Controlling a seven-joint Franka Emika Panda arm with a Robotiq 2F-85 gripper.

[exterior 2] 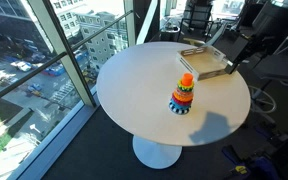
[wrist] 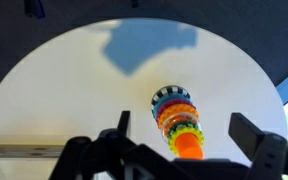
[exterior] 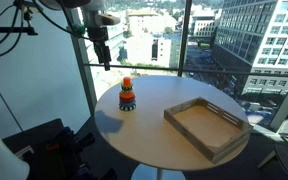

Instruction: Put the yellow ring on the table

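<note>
A toy stack of coloured rings (exterior: 128, 96) stands on the round white table (exterior: 144, 142), also seen in an exterior view (exterior 2: 182, 95). In the wrist view the yellow ring (wrist: 194, 131) sits near the top of the stack, under the orange top piece (wrist: 189, 148) and above the orange, red and blue rings. My gripper (wrist: 187, 135) is open and empty, high above the stack, with its fingers spread on either side of it in the wrist view. In an exterior view the gripper (exterior: 104, 55) hangs well above the table.
A rectangular wooden tray (exterior: 184, 107) lies on the table beside the stack and shows in both exterior views (exterior 2: 210, 73). Floor-to-ceiling windows stand close behind the table. Office chairs (exterior 2: 196, 18) and dark equipment stand around it. The gripper's shadow (wrist: 149, 45) falls on the tabletop.
</note>
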